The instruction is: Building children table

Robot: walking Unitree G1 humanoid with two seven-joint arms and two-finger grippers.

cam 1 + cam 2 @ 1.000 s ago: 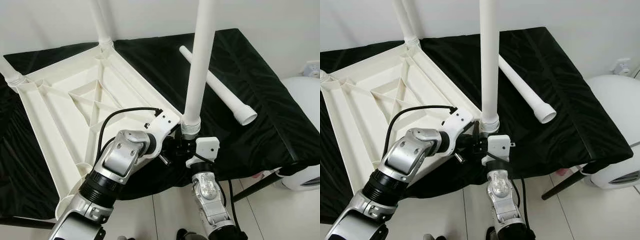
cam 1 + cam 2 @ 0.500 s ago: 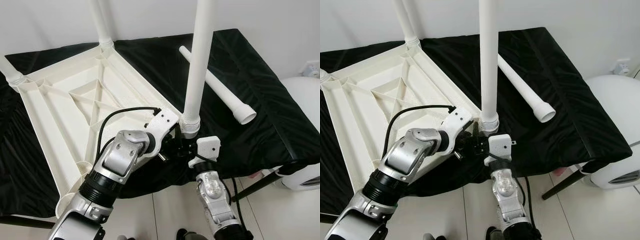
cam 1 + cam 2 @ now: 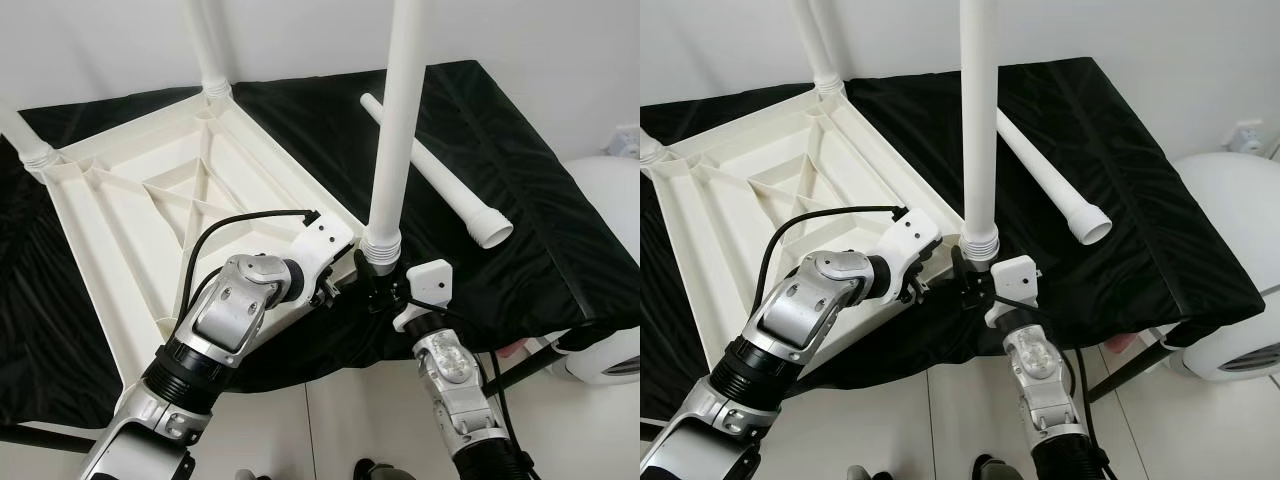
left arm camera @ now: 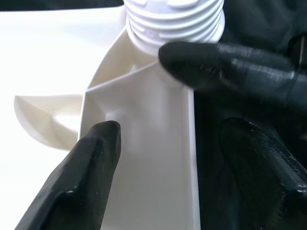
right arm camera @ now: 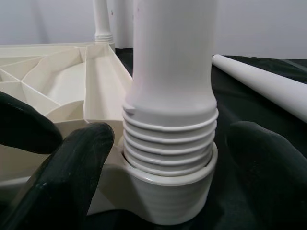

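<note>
White plastic tabletop (image 3: 150, 200) lies upside down on the black-draped desk (image 3: 520, 200). Right pincer (image 5: 168, 163) stands apart around the upright leg (image 3: 395, 130)'s threaded base. Left pincer (image 4: 158, 143) straddles, apart, the tabletop's corner rim.

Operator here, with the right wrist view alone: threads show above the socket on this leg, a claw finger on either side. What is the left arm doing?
Observer: The left claw is open and straddles the tabletop rim beside that socket, one finger inside the rim and one over the black cloth.
Operator: How many legs stand elsewhere?
Observer: Two: the far leg and the far left leg, each upright in a far corner.
Operator: And the spare?
Observer: The loose leg lies flat on the cloth to the right of your upright leg, apart from the tabletop, with its wide end toward the near edge.
</note>
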